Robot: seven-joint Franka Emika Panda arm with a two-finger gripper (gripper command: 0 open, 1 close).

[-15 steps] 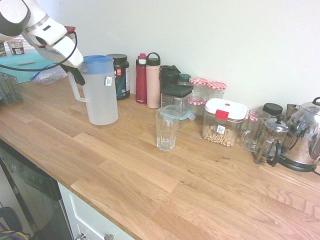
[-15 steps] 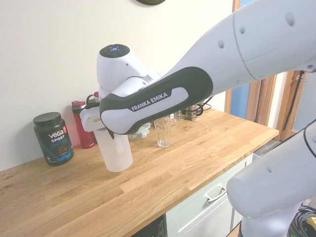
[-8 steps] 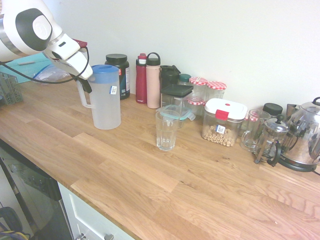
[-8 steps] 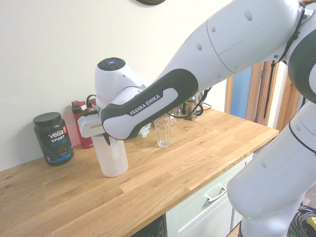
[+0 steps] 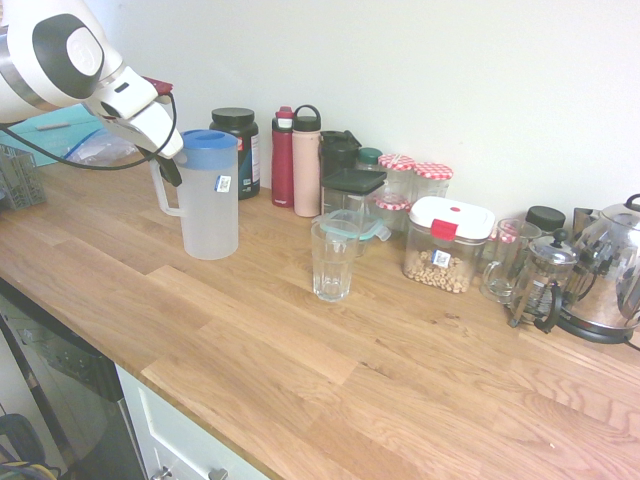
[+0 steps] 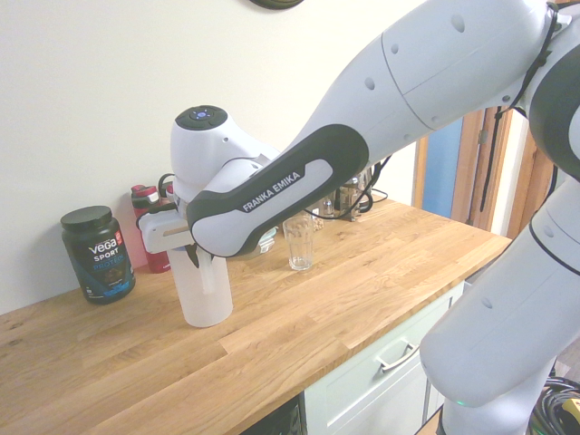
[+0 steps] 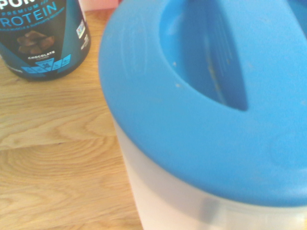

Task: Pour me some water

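One pitcher [image 5: 209, 196] upright on worktop [image 5: 300, 340] | hand [image 5: 165, 165] at its handle, gripping it | empty glass [image 5: 332, 260] well apart, beside jars

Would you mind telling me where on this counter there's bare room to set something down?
The front strip of the worktop, from its near edge up to the drinking glass, is bare wood. A smaller bare patch lies between the pitcher and the glass. Along the wall it is crowded: protein tub, bottles, jars, cereal container and kettle.

"FRANKA EMIKA" on arm [image 6: 272, 190]; "VEGA SPORT" tub [image 6: 98, 253]
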